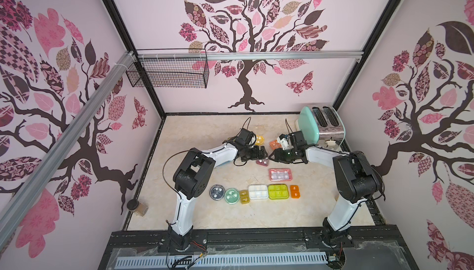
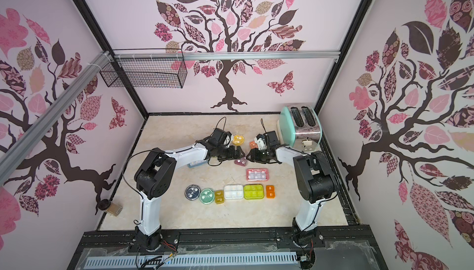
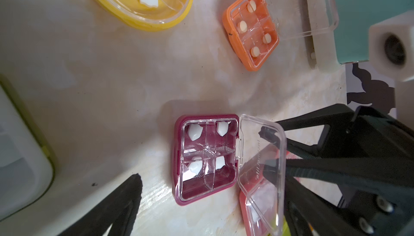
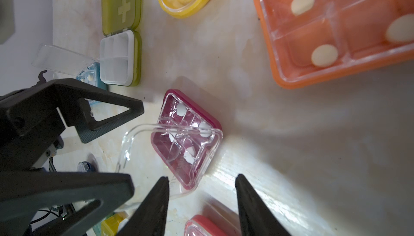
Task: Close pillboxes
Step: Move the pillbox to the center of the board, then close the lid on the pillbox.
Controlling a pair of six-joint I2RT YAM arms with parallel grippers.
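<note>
Maroon pillbox (image 1: 263, 162) lies between left gripper (image 1: 263, 154) and right gripper (image 1: 273, 156).

Both top views look down on the whole table (image 1: 256, 216) from high over its near edge, facing the back wall (image 1: 154, 12). Each wrist view sits low and close; both share the maroon pillbox (image 3: 205, 158), seen from opposite sides.
</note>
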